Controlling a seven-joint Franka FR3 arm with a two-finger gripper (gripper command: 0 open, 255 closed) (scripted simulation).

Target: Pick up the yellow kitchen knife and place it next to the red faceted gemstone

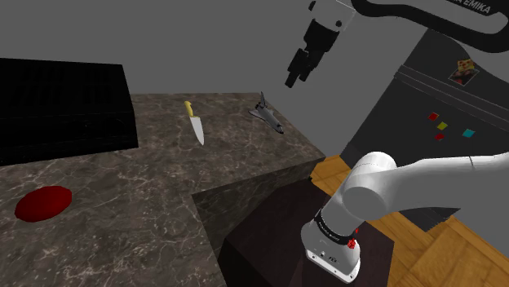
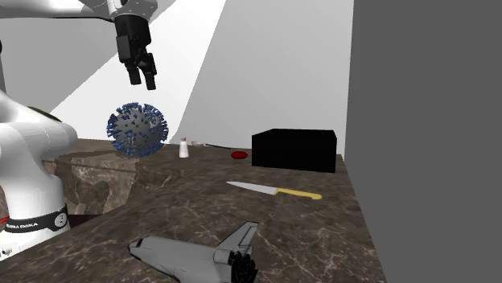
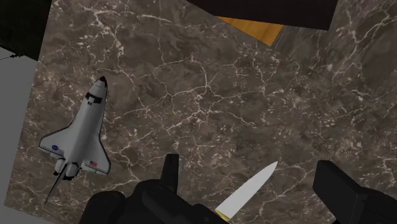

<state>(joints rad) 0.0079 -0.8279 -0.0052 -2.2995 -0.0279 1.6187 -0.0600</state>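
Observation:
The knife (image 1: 194, 121), with a yellow handle and a pale blade, lies flat on the dark marble counter (image 1: 163, 187) toward the back. In the second exterior view the knife (image 2: 273, 190) rests mid-counter. The red gemstone (image 1: 44, 202) sits far off at the shoulder view's left; the same gemstone (image 2: 238, 154) shows small at the back. My gripper (image 1: 298, 69) hangs open and empty high above the counter, beyond the knife. In the wrist view the knife's blade (image 3: 248, 191) lies far below, between the spread fingers (image 3: 168, 172).
A toy space shuttle (image 1: 269, 116) lies near the knife. A black box (image 1: 61, 106) stands at the back beside the gemstone. A blue spiky ball (image 2: 137, 129) and a small white shaker (image 2: 184, 149) are at the counter's far side. A dark fridge (image 1: 440, 106) stands behind the arm.

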